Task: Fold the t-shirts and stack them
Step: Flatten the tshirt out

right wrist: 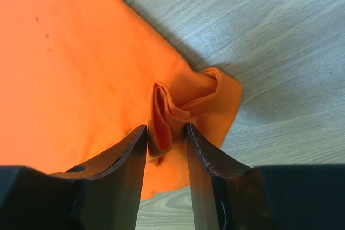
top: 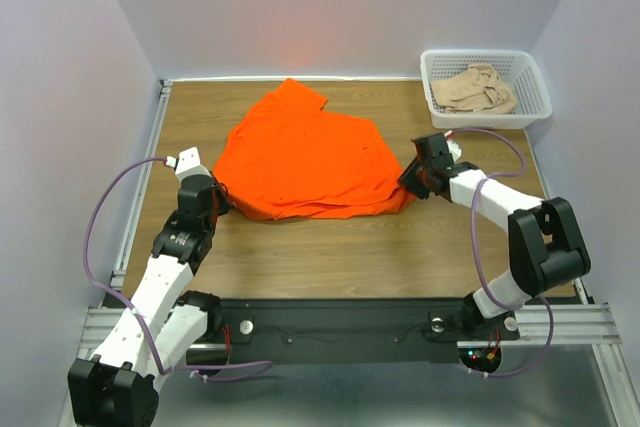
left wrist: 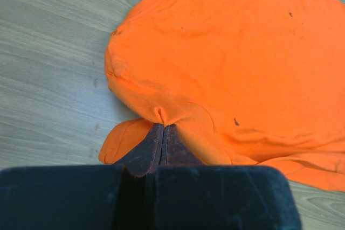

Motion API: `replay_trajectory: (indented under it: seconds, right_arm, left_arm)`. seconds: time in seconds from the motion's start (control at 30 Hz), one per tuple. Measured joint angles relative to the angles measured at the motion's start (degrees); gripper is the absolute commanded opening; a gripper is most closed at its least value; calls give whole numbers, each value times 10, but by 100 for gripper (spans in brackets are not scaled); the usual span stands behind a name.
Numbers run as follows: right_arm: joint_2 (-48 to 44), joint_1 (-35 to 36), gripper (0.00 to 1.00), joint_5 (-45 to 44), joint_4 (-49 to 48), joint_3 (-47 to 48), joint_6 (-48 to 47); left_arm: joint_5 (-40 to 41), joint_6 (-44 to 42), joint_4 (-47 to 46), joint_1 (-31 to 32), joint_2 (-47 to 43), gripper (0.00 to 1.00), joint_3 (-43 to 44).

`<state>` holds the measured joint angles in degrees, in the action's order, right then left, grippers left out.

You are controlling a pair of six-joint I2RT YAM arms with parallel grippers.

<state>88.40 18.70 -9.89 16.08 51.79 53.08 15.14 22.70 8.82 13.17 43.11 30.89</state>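
The orange t-shirt [top: 305, 157] lies loosely folded on the wooden table, with several layers along its near edge. My left gripper [top: 218, 199] is at its near left corner; in the left wrist view [left wrist: 163, 126] the jaws are shut on a pinch of the orange cloth [left wrist: 232, 52]. My right gripper [top: 408, 179] is at the near right corner; in the right wrist view [right wrist: 164, 130] the jaws are part open around a bunched fold of orange cloth [right wrist: 75, 63]. The beige t-shirt [top: 480, 89] lies crumpled in the basket.
The white lattice basket [top: 541, 97] stands at the back right corner. Bare wooden table [top: 330, 252] runs between the shirt and the arm bases. Walls close in the left, back and right sides.
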Motion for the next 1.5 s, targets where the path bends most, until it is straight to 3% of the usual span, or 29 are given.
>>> replay_trajectory:
  seconds: [1.2, 1.33, 1.5]
  right_arm:
    - [3, -3, 42, 19, 4, 10, -11]
    - [5, -3, 34, 17, 4, 10, -9]
    - [5, -3, 17, 13, 4, 10, -9]
  left_arm:
    - [2, 0, 0, 0, 0, 0, 0]
    - [2, 0, 0, 0, 0, 0, 0]
    - [2, 0, 0, 0, 0, 0, 0]
